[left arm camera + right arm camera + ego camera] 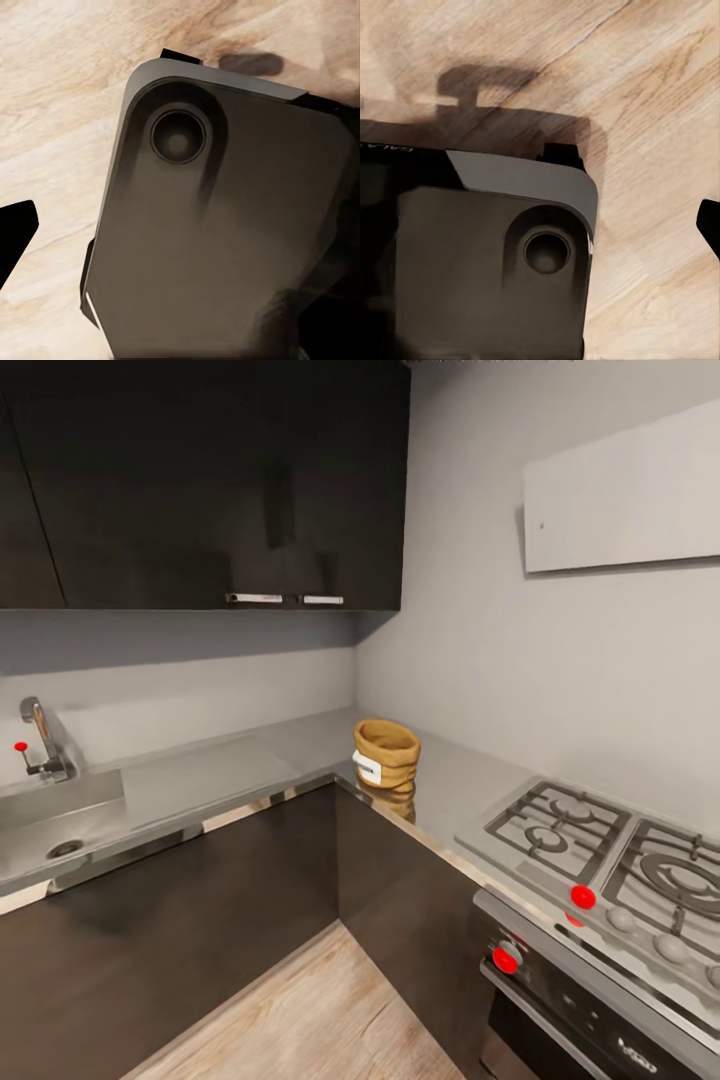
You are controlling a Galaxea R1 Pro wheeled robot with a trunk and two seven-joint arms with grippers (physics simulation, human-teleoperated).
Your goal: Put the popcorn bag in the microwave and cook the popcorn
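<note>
Kitchen (440,560): grey walls, dark cabinets, L-shaped grey surface (230,775).
Popcorn bag (385,753): upright at the inner corner of the surface, mouth up, white label facing front, near the front edge.
Around it: gas hob (600,850) to its right, sink (50,830) well apart to its left.
Claws: low over wood floor (60,112) beside the robot base (487,270); apart or together, cannot tell.
Nearer arm: cannot tell; bag ahead and above both.

Pale grey walls (560,660) meet in a corner; dark upper cabinets (210,480) hang above; a flat white hood (620,490) sits over a steel gas hob (600,840); a sink (50,830) and tap (42,738) stand left; light wood floor (310,1010) below.
</note>
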